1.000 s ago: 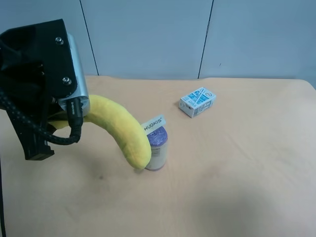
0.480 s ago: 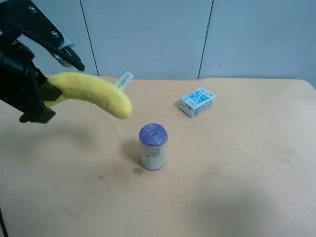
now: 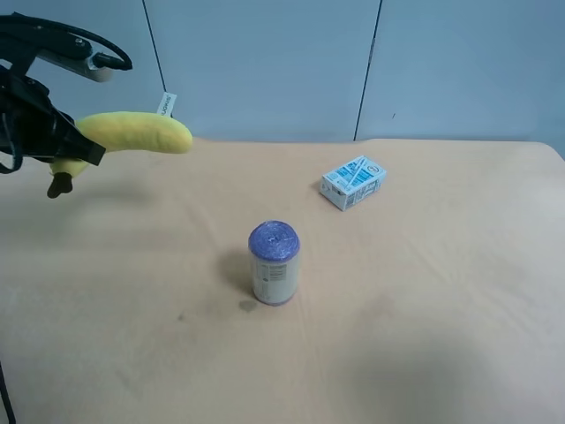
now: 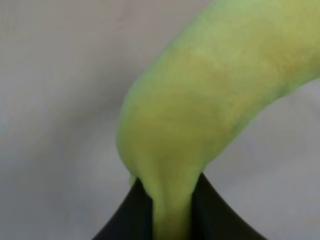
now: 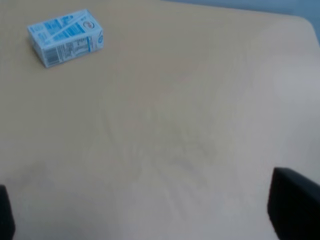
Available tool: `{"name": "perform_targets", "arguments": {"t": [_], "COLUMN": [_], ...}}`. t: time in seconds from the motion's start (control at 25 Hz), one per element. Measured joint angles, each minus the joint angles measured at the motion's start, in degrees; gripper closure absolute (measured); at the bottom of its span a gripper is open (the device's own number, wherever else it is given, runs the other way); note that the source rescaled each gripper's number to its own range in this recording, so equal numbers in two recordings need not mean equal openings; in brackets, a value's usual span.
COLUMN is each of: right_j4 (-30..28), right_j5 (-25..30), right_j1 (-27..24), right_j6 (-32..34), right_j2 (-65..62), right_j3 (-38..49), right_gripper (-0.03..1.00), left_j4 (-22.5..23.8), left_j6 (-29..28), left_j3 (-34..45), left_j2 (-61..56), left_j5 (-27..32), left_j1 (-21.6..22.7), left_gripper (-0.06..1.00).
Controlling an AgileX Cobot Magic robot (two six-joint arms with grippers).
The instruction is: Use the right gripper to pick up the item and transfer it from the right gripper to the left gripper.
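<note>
A yellow plush banana (image 3: 132,132) with a white tag (image 3: 164,104) hangs in the air over the table's far left corner in the exterior high view. The arm at that view's left grips it near the stem end. The left wrist view shows it is my left gripper (image 4: 170,200), whose dark fingers are shut on the narrow end of the banana (image 4: 210,100). My right gripper (image 5: 150,210) is open and empty above the table, with only its dark fingertips (image 5: 292,202) showing. The right arm is out of the exterior high view.
A blue-and-white carton (image 3: 352,182) lies at the back of the tan table (image 3: 424,291); it also shows in the right wrist view (image 5: 65,37). A white can with a purple top (image 3: 274,262) stands upright mid-table.
My left gripper has carried the banana up and away from the can, to the far left in the exterior high view. The can and the carton have not moved.
</note>
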Motion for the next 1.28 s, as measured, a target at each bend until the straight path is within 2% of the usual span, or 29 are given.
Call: {"name": "perform_targets", "arguments": {"t": [0.12, 0.48, 0.56, 0.6, 0.64, 0.68, 0.72, 0.76, 0.8, 0.92, 1.12, 1.28], "right_j4": [0.0, 0.0, 0.0, 0.0, 0.0, 0.0, 0.0, 0.0, 0.0, 0.0, 0.0, 0.0], "right_j5": [0.0, 0.0, 0.0, 0.0, 0.0, 0.0, 0.0, 0.0, 0.0, 0.0, -0.2, -0.2], "right_j1": [0.0, 0.0, 0.0, 0.0, 0.0, 0.0, 0.0, 0.0, 0.0, 0.0, 0.0, 0.0], "right_j6": [0.0, 0.0, 0.0, 0.0, 0.0, 0.0, 0.0, 0.0, 0.0, 0.0, 0.0, 0.0], "right_j2": [0.0, 0.0, 0.0, 0.0, 0.0, 0.0, 0.0, 0.0, 0.0, 0.0, 0.0, 0.0], "right_j3": [0.0, 0.0, 0.0, 0.0, 0.0, 0.0, 0.0, 0.0, 0.0, 0.0, 0.0, 0.0], "right_gripper": [-0.03, -0.03, -0.03, -0.03, -0.03, -0.03, -0.03, -0.03, -0.03, -0.03, -0.03, -0.03], "left_j4": [-0.1, -0.1, -0.1, -0.1, -0.1, -0.1, -0.1, -0.1, -0.1, -0.1, -0.1, -0.2], "left_j6": [0.0, 0.0, 0.0, 0.0, 0.0, -0.1, -0.2, -0.2, -0.2, -0.2, -0.2, -0.2], "left_j3": [0.0, 0.0, 0.0, 0.0, 0.0, 0.0, 0.0, 0.0, 0.0, 0.0, 0.0, 0.0], "left_j2": [5.0, 18.6, 19.8, 20.2, 20.4, 20.6, 20.8, 20.9, 20.9, 20.0, 14.5, 5.1], "left_j5": [-3.7, -9.5, -10.9, -11.4, -12.5, -13.2, -13.6, -13.8, -13.6, -11.6, -6.4, 4.1], "left_j1": [0.4, 0.4, 0.4, 0.4, 0.4, 0.5, 0.5, 0.5, 0.5, 0.5, 0.5, 0.5], "left_gripper": [0.94, 0.94, 0.91, 0.87, 0.64, 0.49, 0.29, 0.14, 0.05, -0.03, -0.05, -0.05]}}
